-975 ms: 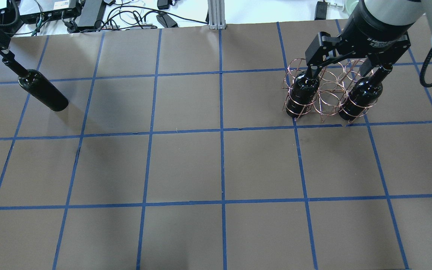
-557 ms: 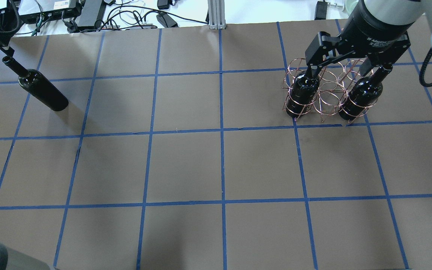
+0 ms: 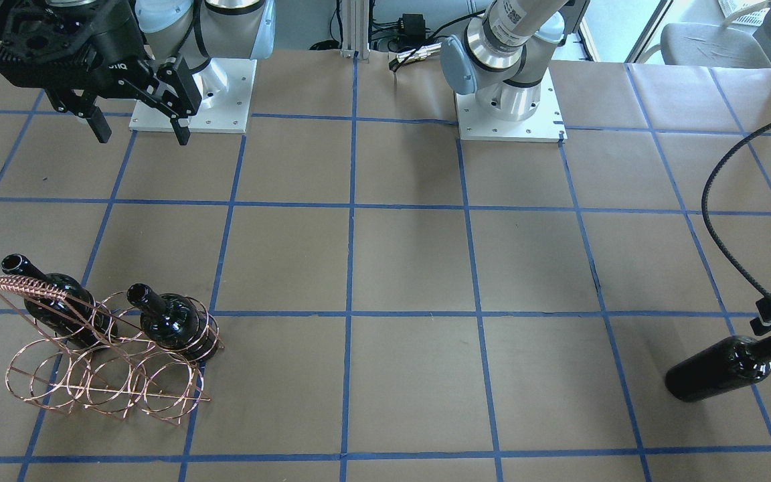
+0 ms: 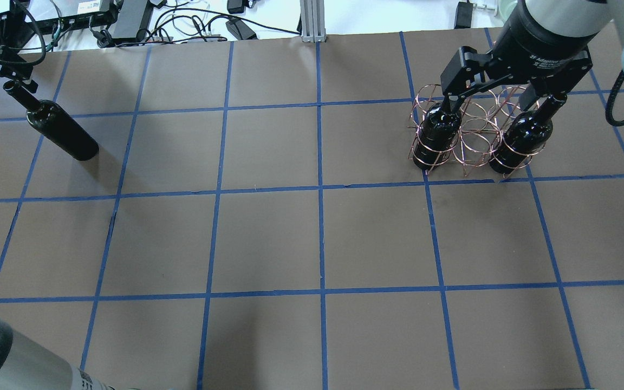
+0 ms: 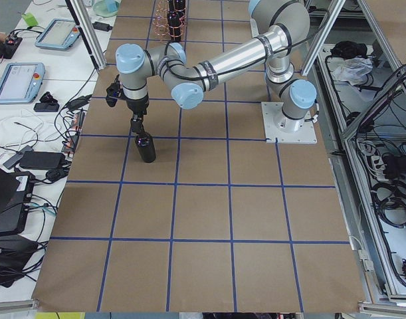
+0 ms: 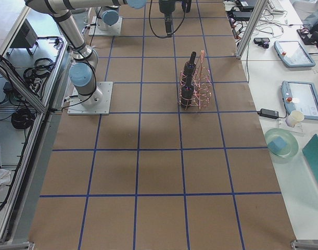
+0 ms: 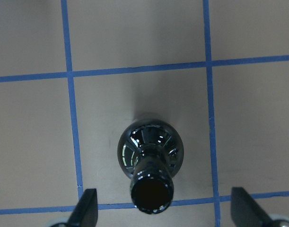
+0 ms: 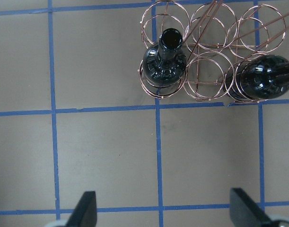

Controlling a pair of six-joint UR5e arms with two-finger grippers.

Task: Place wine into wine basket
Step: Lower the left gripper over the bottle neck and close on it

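Note:
The copper wire wine basket (image 4: 474, 135) stands at the far right and holds two black wine bottles (image 4: 439, 130) (image 4: 523, 138) upright in its outer rings; it also shows in the front view (image 3: 104, 375) and right wrist view (image 8: 215, 47). My right gripper (image 4: 504, 103) hangs open and empty high above the basket (image 3: 142, 134). A third wine bottle (image 4: 63, 130) stands upright on the table at the far left (image 3: 727, 368). My left gripper (image 7: 163, 196) is open just above its mouth, one finger (image 7: 87, 208) on either side, not touching the bottle (image 7: 151, 151).
Cables and power boxes (image 4: 128, 16) lie beyond the table's far edge. The brown table has a blue tape grid (image 4: 320, 189). Both arm bases (image 3: 506, 100) stand at the robot's side. A black cable (image 3: 713, 221) loops above the left bottle.
My left gripper was already open; it has moved down and sideways toward the third bottle's mouth. The bottle stays standing. The right gripper and basket have not moved.

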